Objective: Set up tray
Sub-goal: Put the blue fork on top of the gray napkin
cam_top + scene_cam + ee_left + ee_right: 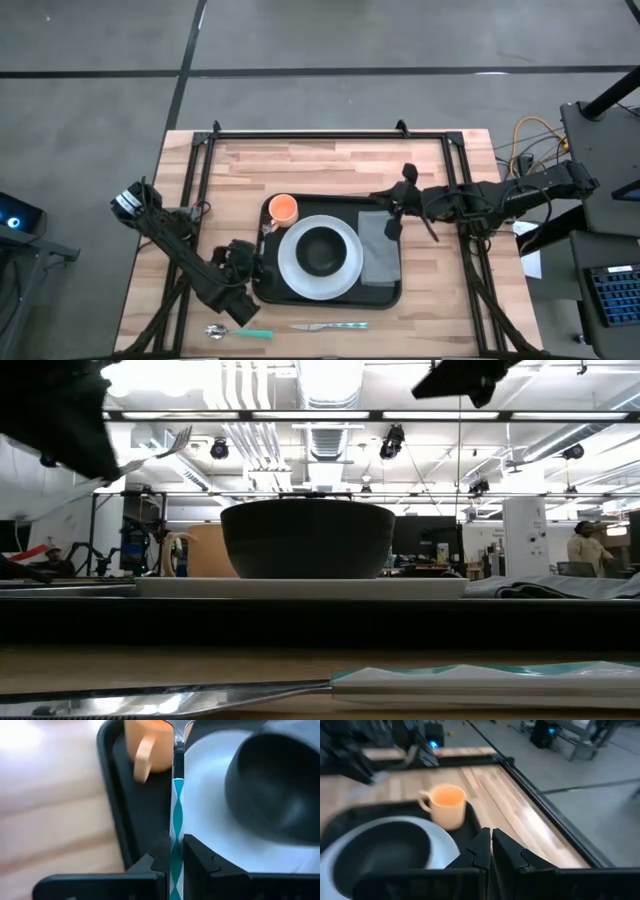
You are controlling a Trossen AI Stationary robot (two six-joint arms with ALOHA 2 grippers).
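Note:
The black tray (262, 285) lies mid-table. On it sit a white plate (293, 262) bearing a black bowl (322, 250), an orange cup (284, 208) at its far left corner, and a folded grey napkin (378, 250) on its right part. My left gripper (252, 262) hovers over the tray's left edge, shut on a fork (177, 805) with a teal-and-white handle. My right gripper (395, 215) hangs shut and holds nothing above the napkin's far end; the right wrist view shows its closed fingers (485, 851). My left gripper pinches the fork's teal-and-white handle (177, 840) between its two fingers. The fork runs along the fingers and sticks out past them toward the orange cup. It is lifted clear of the tray, its tines (178, 440) high in the air in the low view.
A spoon (232, 331) and a knife (330, 325), both with teal handles, lie on the wood by the table's near edge. Black frame rails (330, 133) run along the far and side edges. A person (584, 550) stands far off in the room.

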